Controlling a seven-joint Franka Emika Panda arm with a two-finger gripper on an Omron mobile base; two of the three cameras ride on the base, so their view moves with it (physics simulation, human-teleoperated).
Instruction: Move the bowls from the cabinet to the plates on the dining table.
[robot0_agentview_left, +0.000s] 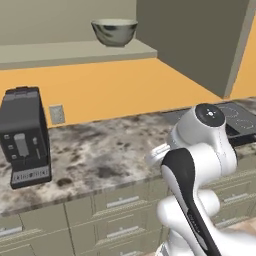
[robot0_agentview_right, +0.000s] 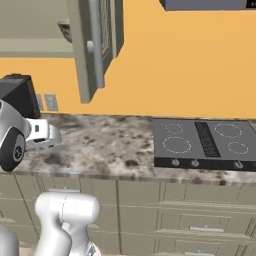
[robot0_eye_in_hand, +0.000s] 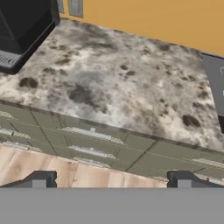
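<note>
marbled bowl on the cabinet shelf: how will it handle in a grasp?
The marbled bowl looks rigid, probably ceramic-like, so likely chippable if dropped. Its narrow foot and flared walls suggest it could tip if pushed near the rim. The smooth curved wall may slip; a rim pinch seems safer.

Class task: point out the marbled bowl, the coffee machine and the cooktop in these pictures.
marbled bowl (robot0_agentview_left: 114, 32), left base view, front of its outer wall.
coffee machine (robot0_agentview_left: 24, 135), left base view, its front panel.
cooktop (robot0_agentview_right: 205, 142), right base view, its central dark strip.
</note>
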